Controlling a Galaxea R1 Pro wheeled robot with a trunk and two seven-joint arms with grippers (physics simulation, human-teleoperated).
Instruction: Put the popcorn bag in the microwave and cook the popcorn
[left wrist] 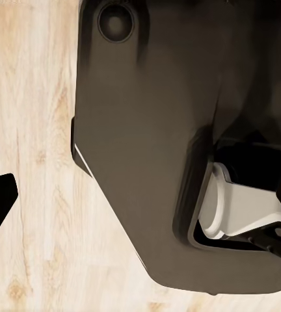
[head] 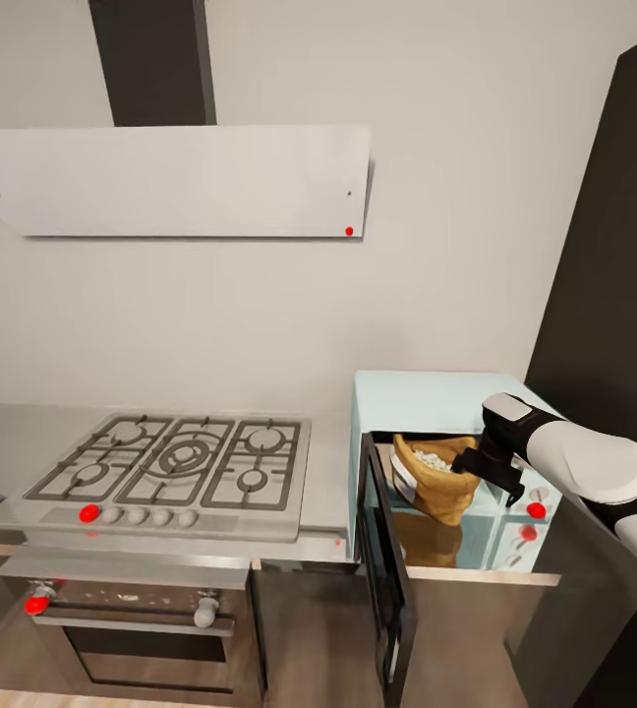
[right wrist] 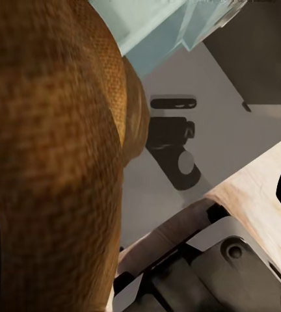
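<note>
— One small tan-brown burlap popcorn bag (head: 436,482) with a thick rolled rim is seen at the mouth of the pale mint-blue microwave (head: 427,398), tilted, its opening turned toward ten o'clock. How is it held?

— It is gripped by the black right gripper (head: 478,462), closed on the sack's edge at the three o'clock side. In the right wrist view the coarse brown weave (right wrist: 56,156) is pressed close against the camera, which fits a firm pinch.

— Why is the dark glass door (head: 387,575) swung out toward six o'clock?

— The cavity is left free that way, so the sack can be carried in from the front. Whitish puffy popcorn (head: 434,460) is seen heaped in the sack's mouth.

— Is the sack already set down?

— That cannot be told; its base is hidden by the door. It is judged to be just inside the opening.

— And the left gripper?

— Its state cannot be told: in the left wrist view a dark curved robot body (left wrist: 153,143) above the light wood floor (left wrist: 30,97) is seen instead.

— What lies at nine o'clock of the microwave?

— A steel gas hob (head: 176,462), set into the grey metallic countertop (head: 333,472).
</note>
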